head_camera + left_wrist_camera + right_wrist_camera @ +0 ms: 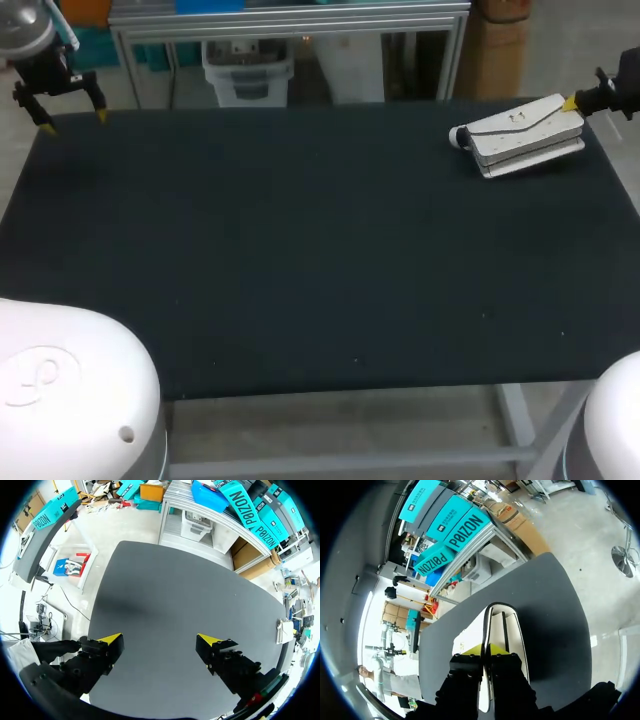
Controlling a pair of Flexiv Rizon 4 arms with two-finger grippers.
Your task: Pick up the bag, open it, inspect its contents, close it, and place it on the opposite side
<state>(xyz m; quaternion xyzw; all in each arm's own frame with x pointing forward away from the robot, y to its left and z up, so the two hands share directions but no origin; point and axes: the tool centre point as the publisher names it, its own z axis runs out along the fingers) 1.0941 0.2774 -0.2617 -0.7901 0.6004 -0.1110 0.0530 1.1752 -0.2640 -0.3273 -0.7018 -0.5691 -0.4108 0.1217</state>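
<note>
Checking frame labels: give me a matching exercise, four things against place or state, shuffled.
1 bag
2 left gripper
3 right gripper
4 table

A open, above the far left corner
B dark, bears the bag
C white, lying far right
D shut on the bag

Pairs: 1-C, 2-A, 3-D, 4-B

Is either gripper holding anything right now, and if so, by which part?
The right gripper pinches the white bag by the edge of its end nearest that arm. The left gripper is open, holding nothing.
</note>
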